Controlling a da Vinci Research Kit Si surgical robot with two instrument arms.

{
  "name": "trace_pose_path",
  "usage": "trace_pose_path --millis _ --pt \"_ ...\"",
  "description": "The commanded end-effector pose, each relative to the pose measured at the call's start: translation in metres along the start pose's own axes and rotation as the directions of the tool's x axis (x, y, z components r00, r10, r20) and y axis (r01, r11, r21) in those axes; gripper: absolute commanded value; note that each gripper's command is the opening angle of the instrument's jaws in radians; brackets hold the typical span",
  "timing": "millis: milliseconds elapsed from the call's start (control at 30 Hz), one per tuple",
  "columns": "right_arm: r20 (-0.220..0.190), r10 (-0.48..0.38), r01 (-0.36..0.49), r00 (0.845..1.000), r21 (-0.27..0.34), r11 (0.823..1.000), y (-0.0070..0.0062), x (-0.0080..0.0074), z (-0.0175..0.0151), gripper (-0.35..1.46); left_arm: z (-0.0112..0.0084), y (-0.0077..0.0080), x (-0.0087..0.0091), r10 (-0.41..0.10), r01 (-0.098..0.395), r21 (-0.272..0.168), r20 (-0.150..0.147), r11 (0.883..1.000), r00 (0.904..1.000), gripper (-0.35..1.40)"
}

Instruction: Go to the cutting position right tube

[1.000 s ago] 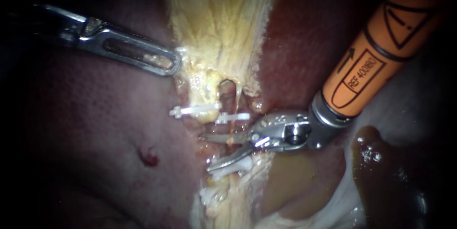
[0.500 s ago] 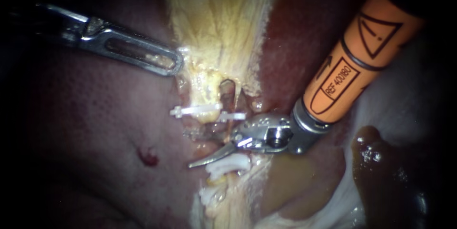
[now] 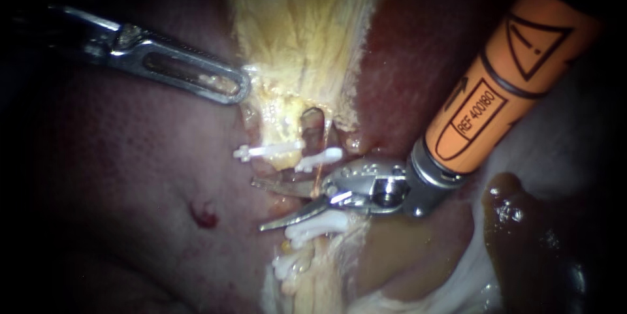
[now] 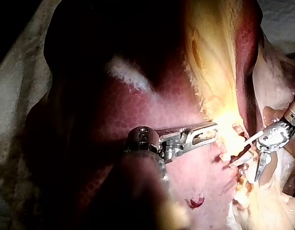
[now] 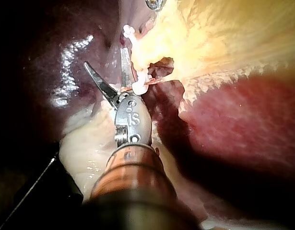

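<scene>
The left instrument (image 3: pixel 238 89) enters over the liver (image 3: pixel 130 177). Its jaws are pressed together, pinching the edge of the yellow tissue (image 3: pixel 300 40). The right instrument (image 3: pixel 258 204) ends in two curved blades, spread apart. The right tube (image 3: pixel 319 173), a thin reddish strand, runs down from the upper white clip (image 3: pixel 320 157), crosses the upper blade near the hinge and continues toward the lower white clip (image 3: pixel 317 224). A second upper clip (image 3: pixel 268 151) lies just beside the first.
</scene>
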Motion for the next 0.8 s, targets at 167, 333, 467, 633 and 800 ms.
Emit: trace_pose_path --millis 167,333,467,633,800 --pt "0.001 0.0 0.0 1.0 0.002 1.0 -0.0001 -0.0001 -0.0003 1.37 0.0 0.0 0.0 0.0 0.0 0.001 0.0 1.0 1.0 -0.35" --pt "0.001 0.0 0.0 1.0 0.003 1.0 -0.0001 -0.0001 -0.0004 1.37 0.0 0.0 0.0 0.0 0.0 0.001 0.0 1.0 1.0 -0.35" --pt "0.001 0.0 0.0 1.0 0.003 1.0 -0.0001 -0.0001 -0.0004 1.37 -0.0001 0.0 0.0 0.0 0.0 0.001 0.0 1.0 1.0 -0.35" --pt "0.001 0.0 0.0 1.0 0.003 1.0 -0.0001 -0.0001 -0.0004 1.37 0.0 0.0 0.0 0.001 -0.001 0.001 0.0 1.0 1.0 -0.35" --pt "0.001 0.0 0.0 1.0 0.003 1.0 -0.0001 -0.0001 -0.0004 1.37 0.0 0.0 0.0 0.001 -0.001 0.001 0.0 1.0 1.0 -0.35"
